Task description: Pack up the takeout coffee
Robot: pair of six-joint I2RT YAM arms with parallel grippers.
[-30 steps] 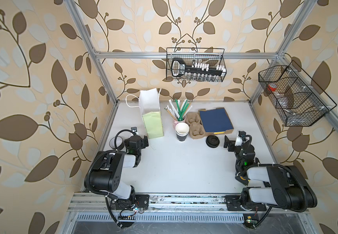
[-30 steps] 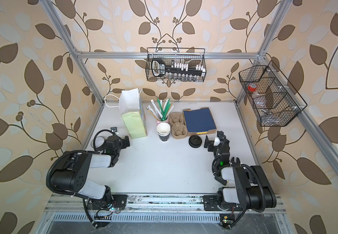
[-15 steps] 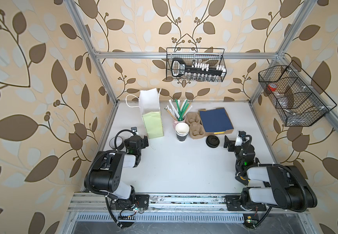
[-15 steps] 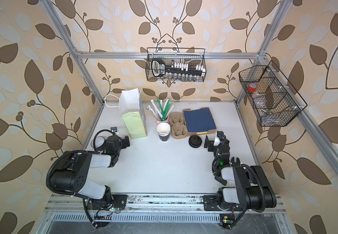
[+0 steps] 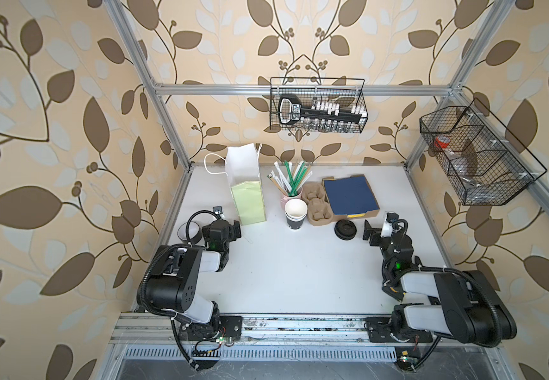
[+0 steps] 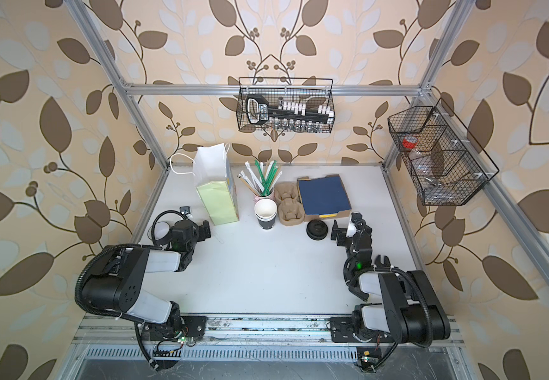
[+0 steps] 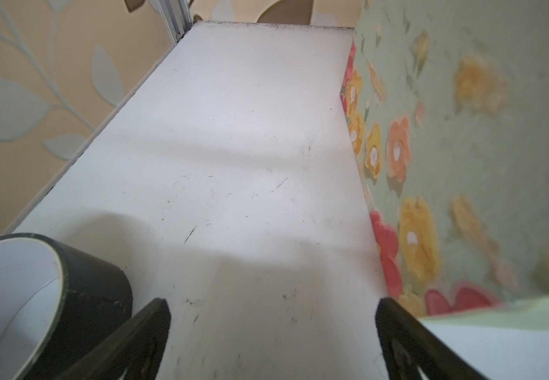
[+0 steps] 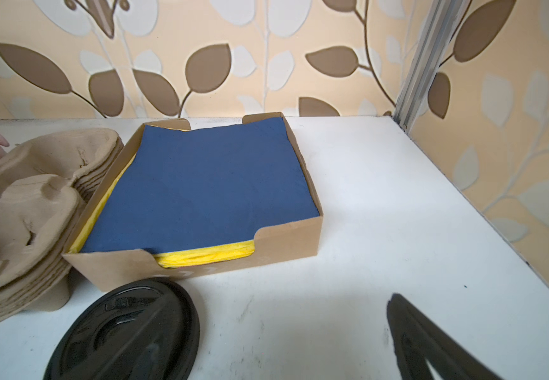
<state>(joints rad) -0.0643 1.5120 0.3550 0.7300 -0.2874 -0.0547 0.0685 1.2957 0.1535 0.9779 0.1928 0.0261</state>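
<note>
**Both arms wait, cups not picked up**

I see the two black paper cups [image 5: 296, 215] standing one inside the other near the back of the white table [image 5: 299, 269]. Their insides are white. They sit just in front of the pink cup of straws [image 5: 290, 184]. The green paper bag [image 5: 248, 204] is on one side of them, and the stack of brown cup trays [image 5: 315, 205] is just beside them on the other side. Nothing is holding the cups.

The left gripper [image 7: 272, 302] is low, between the bag and the wall. Its jaws are wide apart with only bare table between them. Next to one of its fingers [image 7: 148, 329] is a round black thing [image 7: 69, 296] that is white inside. I cannot tell if it is a cup.

The right gripper [image 5: 379, 225] is low on the other side of the table, well apart from the cups. Its jaws are wide apart too and hold nothing. A flat black lid [image 5: 344, 228] lies just beside it. Behind the lid is a brown box [image 8: 286, 243] of blue and yellow napkins.
</note>
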